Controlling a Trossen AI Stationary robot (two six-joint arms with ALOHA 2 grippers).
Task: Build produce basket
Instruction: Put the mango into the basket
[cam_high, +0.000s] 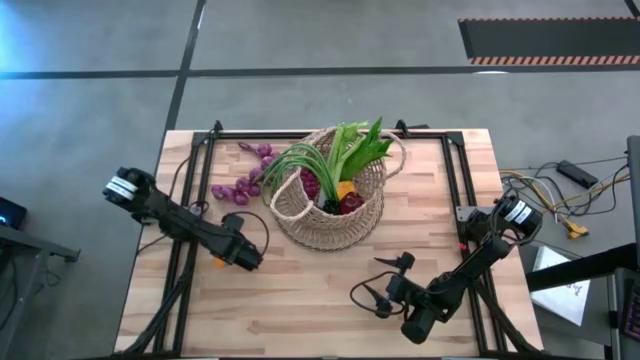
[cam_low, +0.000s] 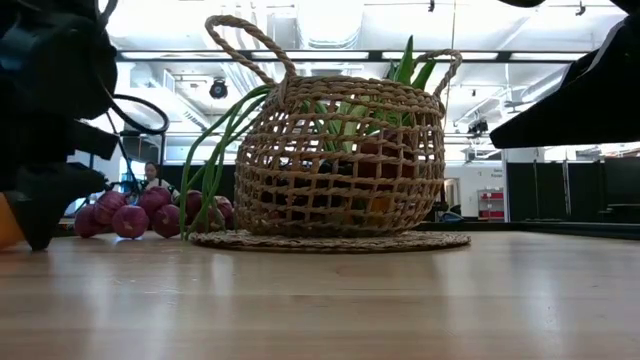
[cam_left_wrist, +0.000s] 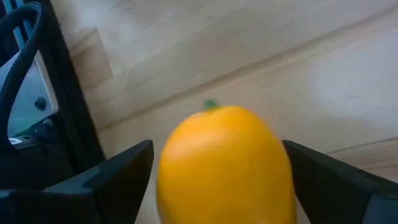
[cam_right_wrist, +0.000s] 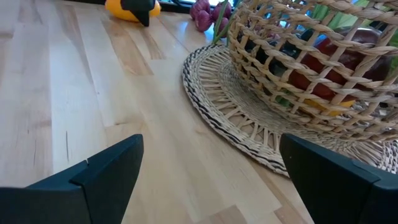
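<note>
The tan wicker basket (cam_high: 330, 200) stands on a round woven mat (cam_low: 330, 241) at the table's middle. It holds green leeks and scallions (cam_high: 345, 150), a dark red apple (cam_right_wrist: 336, 65) and an orange fruit. Small red onions (cam_high: 243, 178) lie on the table left of the basket. A small orange fruit (cam_left_wrist: 224, 165) lies on the table near the left side. My left gripper (cam_high: 238, 252) is open over it, pointing down, one finger on each side. My right gripper (cam_high: 378, 285) is open and empty, near the table's front, facing the basket. My left gripper's fingers (cam_left_wrist: 124, 171) stand close on both sides of the orange fruit, coming from above. The fruit rests on the table. I cannot tell whether the fingers touch it.
Black frame rails (cam_high: 190, 170) run along the table's left, right and far sides. Cables (cam_high: 560, 195) lie beyond the right edge. Bare wood (cam_high: 300, 300) lies between the basket and the near edge. A person (cam_low: 150, 176) shows far off in the room.
</note>
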